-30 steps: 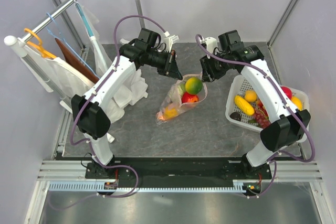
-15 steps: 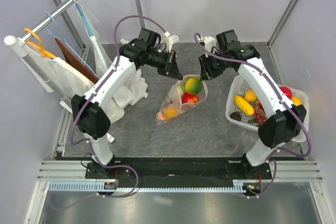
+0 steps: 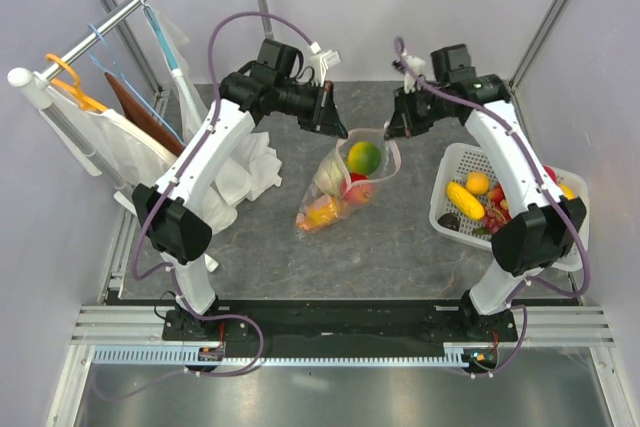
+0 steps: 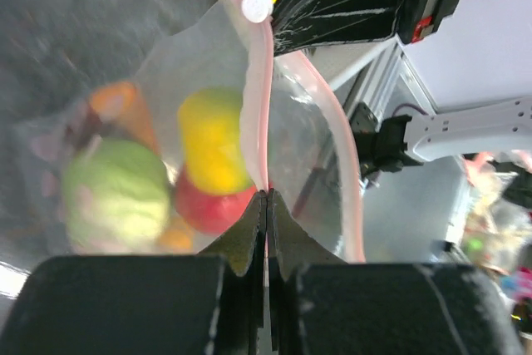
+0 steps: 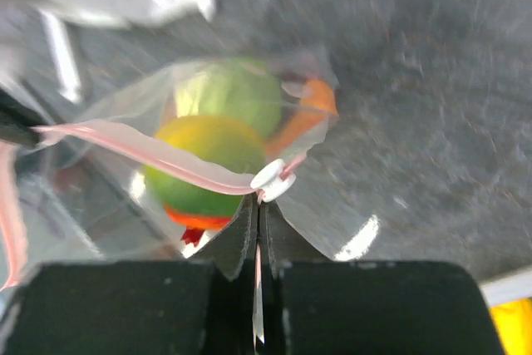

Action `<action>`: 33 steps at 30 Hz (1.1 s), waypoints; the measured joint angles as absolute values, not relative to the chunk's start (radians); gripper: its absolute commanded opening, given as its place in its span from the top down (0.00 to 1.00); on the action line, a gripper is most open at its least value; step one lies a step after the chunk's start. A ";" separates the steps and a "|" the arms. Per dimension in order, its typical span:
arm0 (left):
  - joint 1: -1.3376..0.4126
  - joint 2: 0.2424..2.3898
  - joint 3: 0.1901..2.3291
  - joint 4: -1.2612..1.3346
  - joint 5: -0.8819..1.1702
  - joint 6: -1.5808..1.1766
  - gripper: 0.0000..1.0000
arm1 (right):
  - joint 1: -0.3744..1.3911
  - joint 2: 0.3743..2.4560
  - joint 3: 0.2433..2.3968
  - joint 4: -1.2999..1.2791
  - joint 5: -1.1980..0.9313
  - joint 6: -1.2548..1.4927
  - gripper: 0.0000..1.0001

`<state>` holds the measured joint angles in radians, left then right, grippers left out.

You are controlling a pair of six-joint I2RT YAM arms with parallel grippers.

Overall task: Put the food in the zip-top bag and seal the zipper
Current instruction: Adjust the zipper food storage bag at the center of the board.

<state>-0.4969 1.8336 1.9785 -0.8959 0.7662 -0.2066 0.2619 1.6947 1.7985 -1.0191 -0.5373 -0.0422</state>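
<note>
The zip-top bag hangs between both grippers, mouth open, with its lower end on the grey table. Inside it lie food pieces: a yellow-green fruit, a red apple, a green cabbage and orange pieces. My left gripper is shut on the pink zipper at the mouth's left end. My right gripper is shut on the same strip right beside the white slider. More food lies in the white basket on the right.
A rail with hangers and white cloth stands at the left. Crumpled white cloth lies on the table under the left arm. The basket sits close to the right arm's elbow. Cage posts and walls enclose the table.
My right gripper has shut on the zipper strip by the slider. Both grippers moved up and back, lifting the bag's mouth.
</note>
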 measured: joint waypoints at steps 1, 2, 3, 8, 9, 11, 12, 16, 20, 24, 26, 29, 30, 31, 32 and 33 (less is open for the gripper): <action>-0.497 1.834 2.019 -0.899 0.756 -0.197 0.98 | 0.245 1.686 1.823 -1.011 -0.574 -0.015 1.00; -0.497 1.833 2.062 -0.907 0.746 -0.186 0.98 | 0.229 1.671 1.843 -1.000 -0.607 0.014 1.00; -0.497 1.831 2.090 -0.912 0.740 -0.176 0.98 | 0.221 1.652 1.854 -0.989 -0.631 0.037 1.00; -0.494 1.797 2.143 -0.952 0.738 -0.122 0.98 | 0.214 1.485 1.827 -0.889 -0.737 0.187 1.00; -0.494 1.790 2.133 -0.954 0.738 -0.117 0.98 | 0.216 1.452 1.806 -0.862 -0.755 0.218 1.00; -0.494 1.781 2.104 -0.954 0.743 -0.109 0.98 | 0.221 1.418 1.774 -0.823 -0.777 0.268 1.00; -0.495 1.781 2.091 -0.955 0.744 -0.105 0.98 | 0.224 1.409 1.752 -0.801 -0.788 0.297 1.00; -0.493 1.782 2.073 -0.968 0.742 -0.088 0.98 | 0.225 1.406 1.673 -0.722 -0.792 0.399 1.00; -0.484 1.789 2.101 -0.978 0.753 -0.073 0.98 | 0.237 1.402 1.613 -0.669 -0.783 0.477 1.00; -0.480 1.814 2.136 -0.981 0.847 -0.049 0.98 | 0.304 1.367 1.520 -0.580 -0.780 0.538 0.58; -0.484 1.829 2.136 -0.992 0.897 -0.030 0.98 | 0.330 1.347 1.487 -0.558 -0.796 0.541 0.32; -0.487 1.866 2.132 -1.025 0.986 0.011 0.98 | 0.336 1.328 1.474 -0.577 -0.808 0.470 0.13; -0.487 1.880 2.132 -1.042 1.014 0.030 0.98 | 0.334 1.322 1.475 -0.606 -0.804 0.412 0.11; -0.487 1.895 2.132 -1.064 1.037 0.050 0.98 | 0.332 1.317 1.476 -0.626 -0.799 0.369 0.09; -0.485 1.910 2.133 -1.087 1.055 0.073 0.98 | 0.329 1.308 1.476 -0.654 -0.786 0.315 0.08; -0.485 1.922 2.133 -1.108 1.068 0.092 0.98 | 0.327 1.298 1.476 -0.685 -0.771 0.262 0.08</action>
<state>-0.4850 1.9224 2.1326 -1.1084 1.0683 0.0917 0.3271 1.2976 1.4757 -0.6849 -0.7708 0.2623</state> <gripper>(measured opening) 0.025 0.901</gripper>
